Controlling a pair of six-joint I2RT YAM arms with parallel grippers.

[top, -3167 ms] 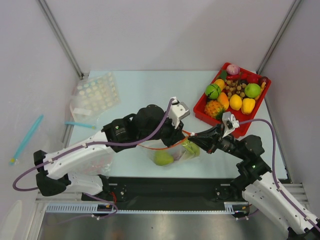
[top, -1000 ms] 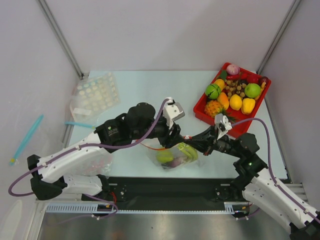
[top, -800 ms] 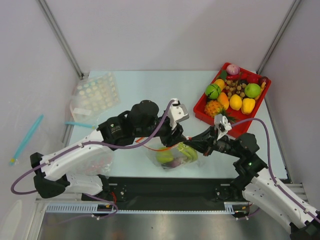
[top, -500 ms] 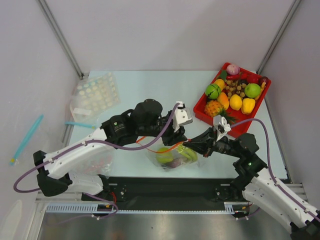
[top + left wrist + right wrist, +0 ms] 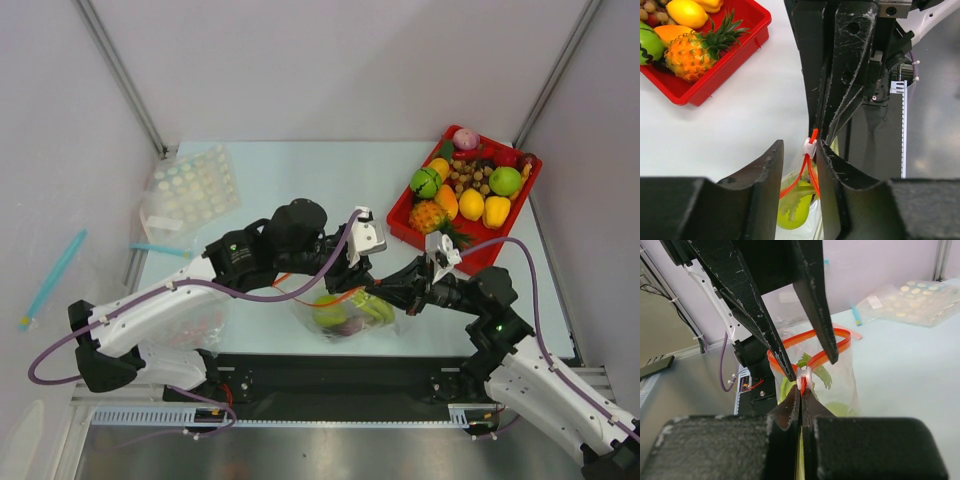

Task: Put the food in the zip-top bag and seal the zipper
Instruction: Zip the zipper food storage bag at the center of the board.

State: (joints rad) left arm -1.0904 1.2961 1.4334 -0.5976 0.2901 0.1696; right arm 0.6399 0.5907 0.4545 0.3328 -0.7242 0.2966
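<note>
Clear zip-top bag, red-orange zipper, green pear, red tray

Table pale, faintly mint, evenly lit, shadows soft and short. It is boxed in by plain matte white-lilac panels: back wall at 12 o'clock, left wall at 9, right wall at 3. Two grey metal struts slant out from the table's far corners, left strut toward 11 o'clock and right strut toward 1. At 6 o'clock a black plate borders the table's near edge, a white slotted rail lies just past it at 7, and brushed steel fills the bottom of the overhead view.
</note>
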